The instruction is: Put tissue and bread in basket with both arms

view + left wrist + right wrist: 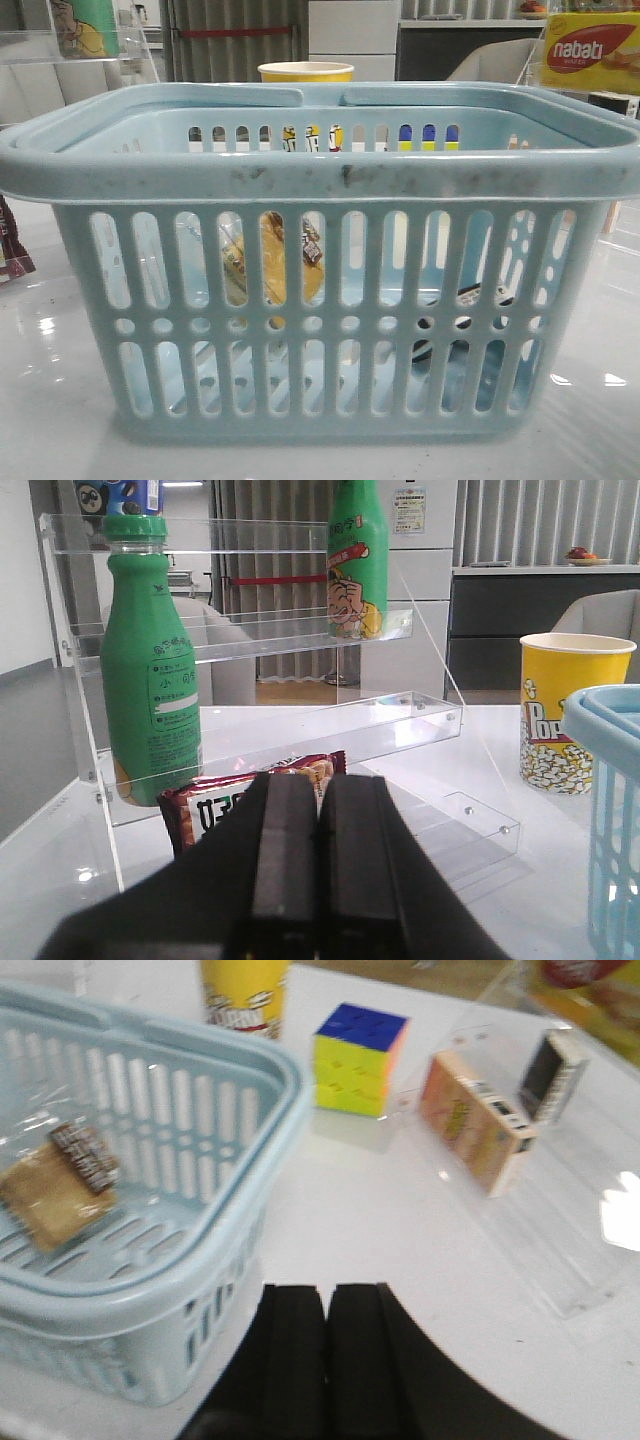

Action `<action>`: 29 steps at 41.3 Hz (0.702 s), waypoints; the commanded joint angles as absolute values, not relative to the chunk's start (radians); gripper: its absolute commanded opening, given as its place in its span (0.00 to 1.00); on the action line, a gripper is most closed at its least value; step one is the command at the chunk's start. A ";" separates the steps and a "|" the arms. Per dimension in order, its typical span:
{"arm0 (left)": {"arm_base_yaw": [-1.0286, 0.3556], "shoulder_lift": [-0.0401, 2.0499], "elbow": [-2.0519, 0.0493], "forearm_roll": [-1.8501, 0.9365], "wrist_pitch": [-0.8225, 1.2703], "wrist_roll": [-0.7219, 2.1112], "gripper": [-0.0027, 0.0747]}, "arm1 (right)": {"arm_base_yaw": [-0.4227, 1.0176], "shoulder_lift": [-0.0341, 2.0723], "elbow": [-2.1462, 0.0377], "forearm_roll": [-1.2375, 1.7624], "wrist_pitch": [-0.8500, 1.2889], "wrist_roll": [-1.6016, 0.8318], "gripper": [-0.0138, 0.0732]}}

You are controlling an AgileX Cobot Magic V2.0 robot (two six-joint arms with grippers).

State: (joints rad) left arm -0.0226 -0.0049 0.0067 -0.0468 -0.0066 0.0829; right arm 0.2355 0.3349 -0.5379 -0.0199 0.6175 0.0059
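The pale blue-grey basket (320, 178) fills the front view. The bread (272, 268) lies inside it, golden behind the slots. It also shows in the right wrist view (55, 1188) on the basket's floor, in its clear bag with the dark label. A dark shape (457, 362) low behind the right slots looks like the tissue. My left gripper (318, 780) is shut and empty, left of the basket's corner (610, 780). My right gripper (327, 1290) is shut and empty, just outside the basket's rim (262, 1160). Neither gripper shows in the front view.
A clear acrylic shelf (300, 730) holds two green bottles (150, 680), with a red-brown snack pack (215, 800) under it. A yellow popcorn cup (560, 715) stands behind the basket. On the right are a colour cube (358, 1058), small boxes (475, 1120) and another acrylic stand (560, 1250).
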 commanded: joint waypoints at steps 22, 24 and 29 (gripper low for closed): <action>-0.026 -0.021 0.013 -0.047 -0.098 0.076 0.15 | 0.007 -0.031 0.022 0.055 -0.006 0.000 0.23; -0.026 -0.021 0.013 -0.047 -0.098 0.076 0.15 | 0.007 -0.031 0.023 0.057 -0.012 0.000 0.23; -0.026 -0.021 0.013 -0.047 -0.098 0.076 0.15 | 0.007 -0.031 0.023 0.060 -0.019 0.000 0.23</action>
